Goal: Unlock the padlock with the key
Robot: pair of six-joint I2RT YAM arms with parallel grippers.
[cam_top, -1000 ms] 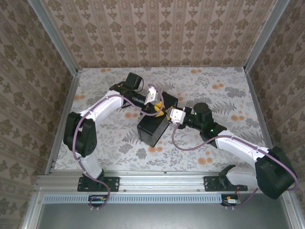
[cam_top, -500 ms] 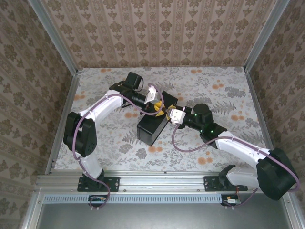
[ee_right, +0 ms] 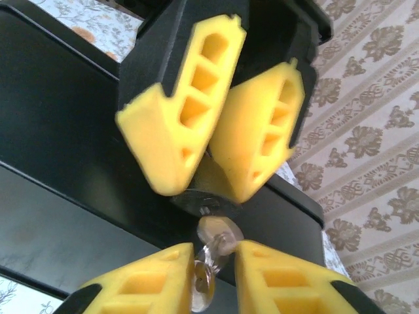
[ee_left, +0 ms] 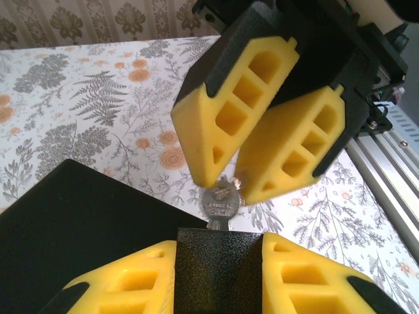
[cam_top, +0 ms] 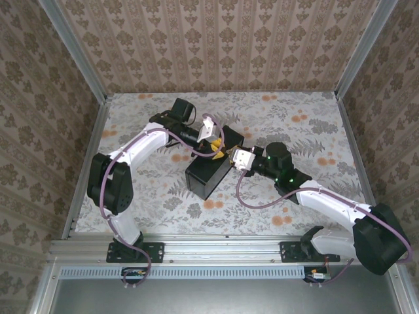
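So on my left, the left gripper (cam_top: 215,148) is reaching in over the black box (cam_top: 204,178) that sits mid-way on the flowery table (cam_top: 147,199). Its jaws are clamped narrow on the padlock (ee_left: 219,261), the dark textured block wedged right between them in the left wrist cam. The lock is over the box, but I can't tell whether it's touching it or hanging just above. Moving across, the key (ee_left: 220,201) sticks out of the end of the lock body that faces the other arm. The head is showing and the blade is buried, so I'd call insertion done or near enough. Then the right gripper (ee_left: 222,190) comes in nose to nose from my right, jaws still part open on either side of the key head. It doesn't look like a pinch to me yet. The shackle is hidden behind the fingers, so no clue if it's popped. My read is we're nearly at the turn step. Next it needs the right jaws closed on the key head, then a wrist roll on the right arm about the key's axis while the left one keeps the body rigid. If the pinch is weak, the key just slips in the grip.
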